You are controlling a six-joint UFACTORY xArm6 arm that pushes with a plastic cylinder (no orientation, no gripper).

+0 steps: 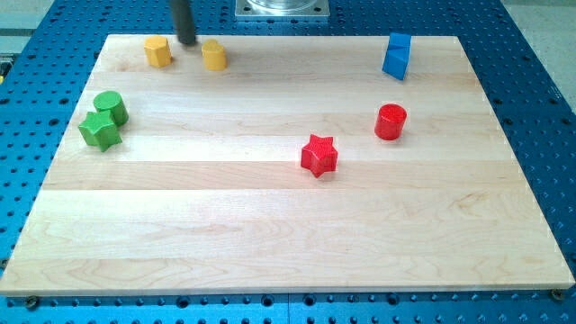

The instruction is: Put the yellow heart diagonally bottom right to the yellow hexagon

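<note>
The yellow hexagon [158, 51] sits near the view's top left of the wooden board [270, 234]. The yellow heart [213, 55] lies a short way to its right, at almost the same height. My tip [185, 41] stands between the two yellow blocks, slightly above their line, with a small gap to each. The dark rod runs up out of the view's top.
A green cylinder [111, 106] and a green star [99, 130] touch each other at the left edge. A red star [319, 155] lies right of centre, a red cylinder [391, 121] further right, a blue block [397, 56] at top right. A blue perforated table [540, 108] surrounds the board.
</note>
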